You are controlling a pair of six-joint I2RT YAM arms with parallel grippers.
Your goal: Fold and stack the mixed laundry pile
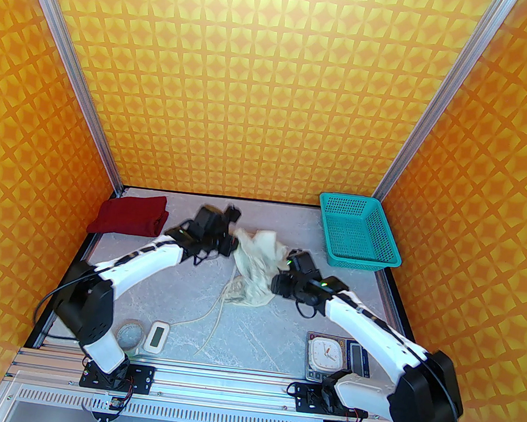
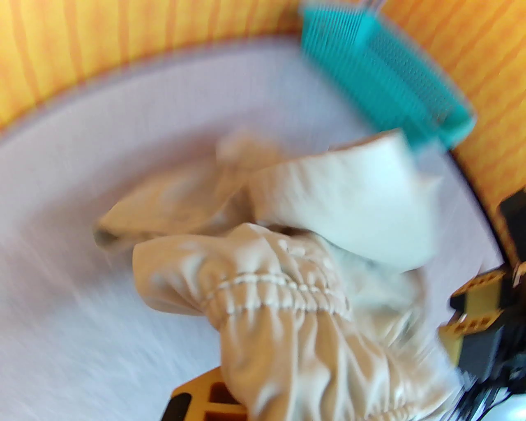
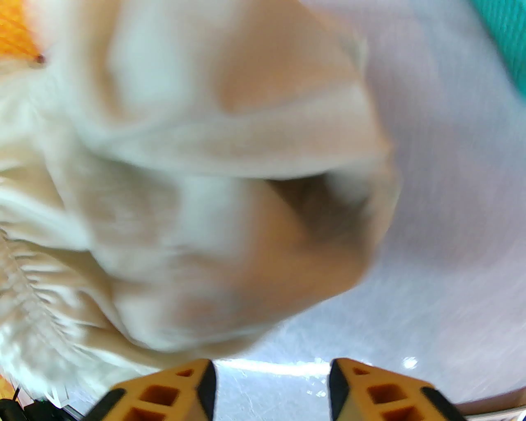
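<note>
Cream shorts [image 1: 257, 266] lie bunched mid-surface [image 1: 278, 329], long axis running far to near and drifting a little rightward at the near end. Two drawstrings [image 1: 216, 321] trail on toward the near edge. Left pincer [image 1: 231, 242] meets the far end and looks clamped on the gathered waistband [image 2: 271, 296], cloth spilling over its one visible finger [image 2: 197, 396]. Right pincer [image 3: 271, 390] stands at the bunch's right flank, fingers apart, bare surface between them. Red shirt [image 1: 133, 214] sits folded in the far left corner, long axis left to right, well apart from the basket [image 1: 360, 233]
</note>
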